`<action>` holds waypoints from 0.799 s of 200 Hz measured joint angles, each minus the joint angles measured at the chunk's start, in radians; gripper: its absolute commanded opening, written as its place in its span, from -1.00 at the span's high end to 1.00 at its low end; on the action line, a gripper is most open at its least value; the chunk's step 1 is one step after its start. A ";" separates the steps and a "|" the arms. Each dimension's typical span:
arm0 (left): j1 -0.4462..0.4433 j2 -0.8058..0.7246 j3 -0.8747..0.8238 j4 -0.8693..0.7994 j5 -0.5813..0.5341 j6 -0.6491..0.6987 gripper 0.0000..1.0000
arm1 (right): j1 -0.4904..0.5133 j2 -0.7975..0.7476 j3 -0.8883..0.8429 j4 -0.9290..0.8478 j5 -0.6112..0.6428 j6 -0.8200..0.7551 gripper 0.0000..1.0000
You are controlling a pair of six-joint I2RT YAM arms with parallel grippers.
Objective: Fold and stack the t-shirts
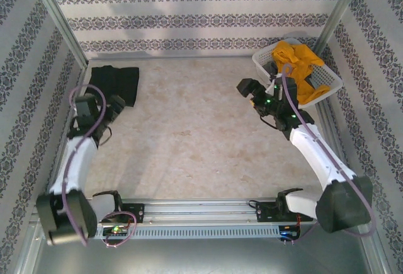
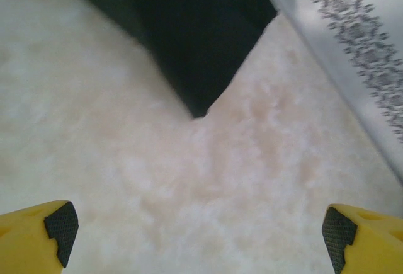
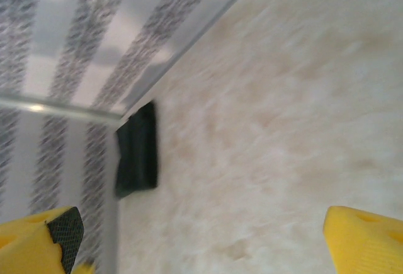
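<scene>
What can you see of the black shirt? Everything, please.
The black shirt is plain dark soft cloth with no print or label visible. It looks folded into a flat, roughly rectangular bundle with slightly uneven edges, and no sleeves stick out. It lies in the far left corner of the table. Nothing grips it: the left end effector is open, just short of its near corner.

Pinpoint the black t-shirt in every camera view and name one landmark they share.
Top external: the black t-shirt lies at the far left of the table, near the corner.
Left wrist: top centre, a dark corner pointing down.
Right wrist: left of centre, at the wall's foot.
Shared landmark: the patterned wall beside the shirt.
</scene>
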 measured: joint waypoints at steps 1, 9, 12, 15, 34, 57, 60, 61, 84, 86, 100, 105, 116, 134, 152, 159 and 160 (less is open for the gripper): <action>-0.003 -0.005 -0.003 -0.004 -0.006 -0.002 -1.00 | -0.001 -0.003 0.000 -0.005 0.005 -0.002 -0.96; -0.039 -0.051 -0.018 -0.051 -0.079 -0.005 -1.00 | -0.009 -0.025 0.003 -0.060 0.078 -0.034 -0.95; -0.051 -0.064 -0.019 -0.067 -0.109 -0.003 -1.00 | -0.012 -0.030 0.004 -0.078 0.108 -0.048 -0.95; -0.060 -0.071 -0.019 -0.076 -0.132 -0.001 -1.00 | -0.013 -0.034 0.005 -0.094 0.134 -0.056 -0.95; -0.088 -0.086 -0.030 -0.060 -0.222 0.095 -1.00 | -0.026 -0.035 -0.019 -0.136 0.300 -0.150 -0.95; -0.098 -0.087 -0.158 0.104 -0.255 0.263 -1.00 | -0.016 -0.032 -0.150 -0.034 0.491 -0.306 -0.95; -0.099 -0.084 -0.179 0.126 -0.258 0.281 -1.00 | -0.011 -0.031 -0.179 -0.005 0.519 -0.341 -0.95; -0.099 -0.084 -0.185 0.130 -0.259 0.285 -1.00 | -0.010 -0.031 -0.186 0.000 0.524 -0.344 -0.95; -0.101 -0.012 -0.333 0.316 -0.251 0.404 -1.00 | 0.007 0.032 -0.313 0.124 0.634 -0.520 -0.96; -0.101 -0.003 -0.343 0.333 -0.251 0.413 -1.00 | 0.006 0.037 -0.314 0.127 0.637 -0.529 -0.96; -0.102 0.078 -0.380 0.439 -0.250 0.463 -1.00 | -0.012 0.092 -0.315 0.195 0.660 -0.612 -0.95; -0.103 0.115 -0.383 0.478 -0.250 0.479 -1.00 | -0.018 0.108 -0.315 0.226 0.665 -0.640 -0.95; -0.105 0.187 -0.379 0.559 -0.245 0.505 -1.00 | -0.031 0.135 -0.317 0.300 0.669 -0.695 -0.95; -0.107 0.306 -0.356 0.709 -0.234 0.541 -1.00 | -0.061 0.184 -0.340 0.445 0.650 -0.760 -0.95; -0.107 0.389 -0.319 0.808 -0.225 0.573 -1.00 | -0.105 0.251 -0.370 0.573 0.600 -0.805 -0.96; -0.107 0.414 -0.305 0.840 -0.219 0.586 -1.00 | -0.120 0.277 -0.379 0.609 0.578 -0.812 -0.95; -0.107 0.415 -0.304 0.843 -0.219 0.586 -1.00 | -0.122 0.279 -0.380 0.612 0.576 -0.812 -0.95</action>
